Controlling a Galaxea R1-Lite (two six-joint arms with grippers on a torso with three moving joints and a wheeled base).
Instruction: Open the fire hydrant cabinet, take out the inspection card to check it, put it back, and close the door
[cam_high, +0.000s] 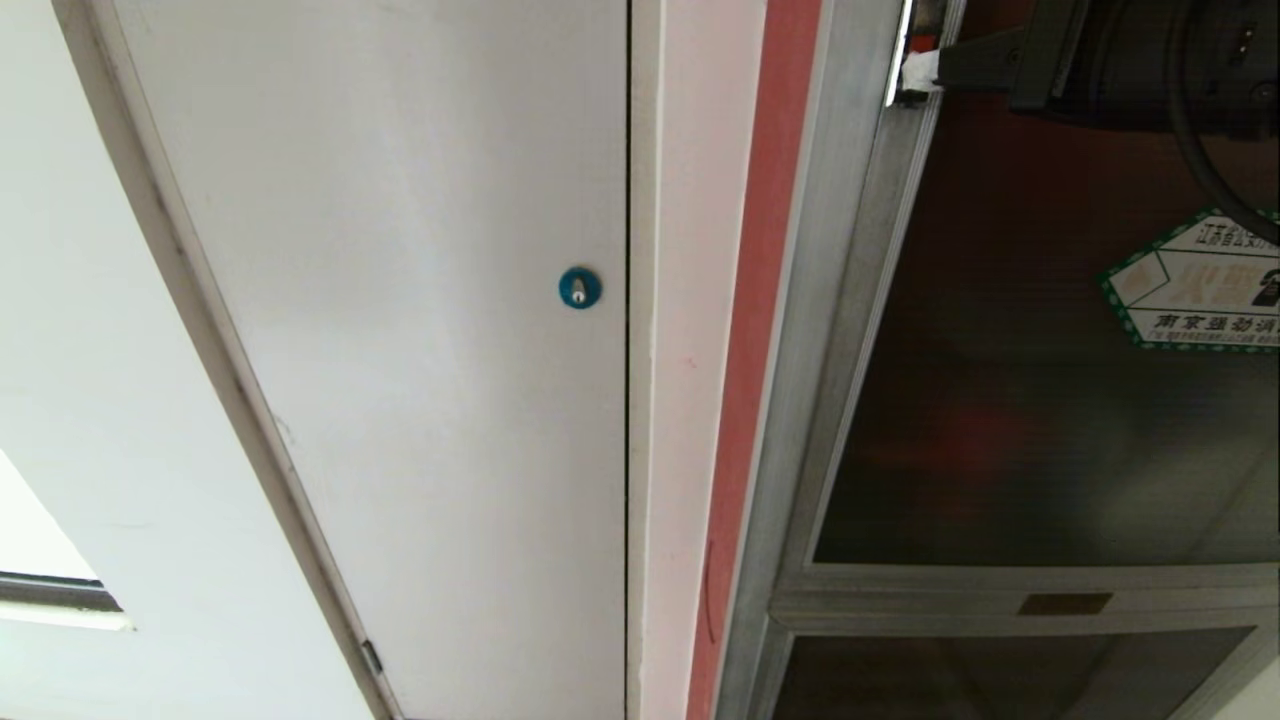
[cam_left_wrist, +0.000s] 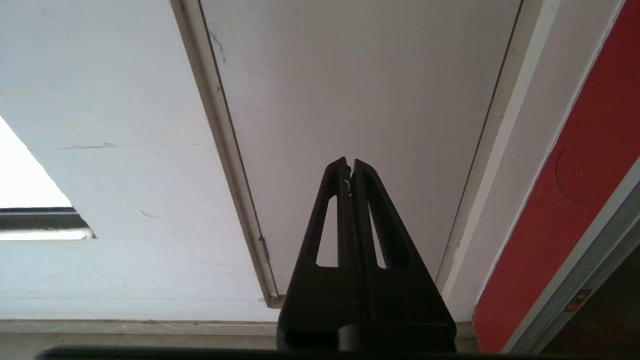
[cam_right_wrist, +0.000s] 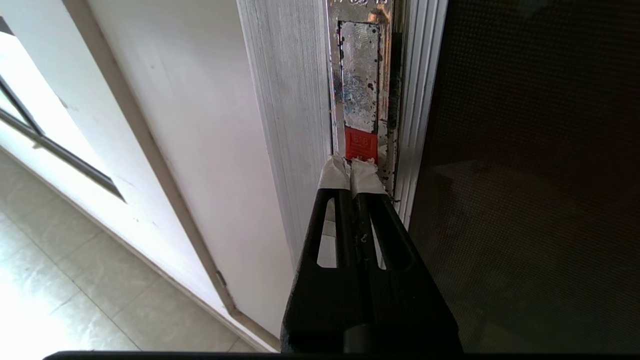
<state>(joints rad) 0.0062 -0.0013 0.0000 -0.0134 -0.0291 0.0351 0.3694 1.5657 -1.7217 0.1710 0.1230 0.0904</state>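
While the left gripper (cam_left_wrist: 350, 167) hangs with fingers pressed together before a plain white door (cam_high: 400, 300) with a blue lock (cam_high: 580, 288), the right gripper (cam_right_wrist: 354, 172), taped tips closed on nothing, meets the red latch (cam_right_wrist: 361, 142) in the silver frame of the cabinet's dark glass door (cam_high: 1000, 400), which bears a hexagonal sticker (cam_high: 1200, 285); pale floor tiles (cam_right_wrist: 60, 280) lie below

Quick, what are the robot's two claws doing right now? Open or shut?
Left gripper: shut, holding nothing, parked by the white door.
Right gripper: shut, holding nothing, taped tips against the red latch on the cabinet door.
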